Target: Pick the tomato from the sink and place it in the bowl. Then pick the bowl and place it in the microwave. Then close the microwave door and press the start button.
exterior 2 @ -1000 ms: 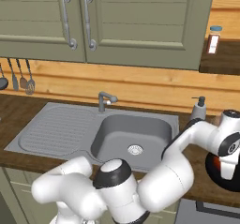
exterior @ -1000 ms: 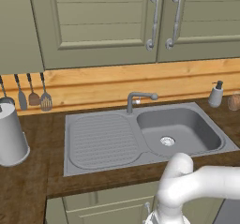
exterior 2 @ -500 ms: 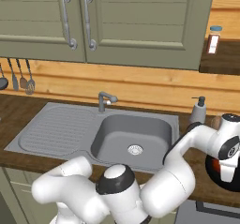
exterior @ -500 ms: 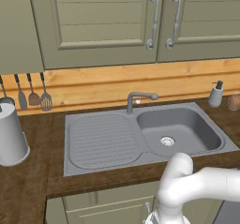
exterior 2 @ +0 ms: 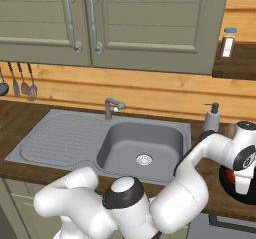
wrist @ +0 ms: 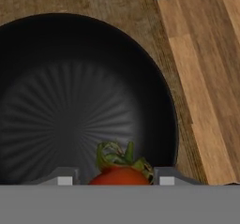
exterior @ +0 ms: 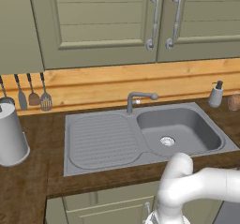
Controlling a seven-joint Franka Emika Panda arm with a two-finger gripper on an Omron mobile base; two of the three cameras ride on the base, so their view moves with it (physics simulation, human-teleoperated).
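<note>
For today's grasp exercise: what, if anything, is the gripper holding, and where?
The tomato, held at its sides between the gripper fingers, above the black bowl.

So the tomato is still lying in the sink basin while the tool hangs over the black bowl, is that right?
Not quite. The sink basin holds no tomato in the left base view. The hand view shows the tomato between the tool's tips, over the black bowl.

Dark wood countertop (exterior: 28, 190): inset grey sink (exterior: 140, 136), white canister (exterior: 11, 136) left, soap dispenser (exterior: 215, 94) right, black bowl (wrist: 61, 101).
</note>
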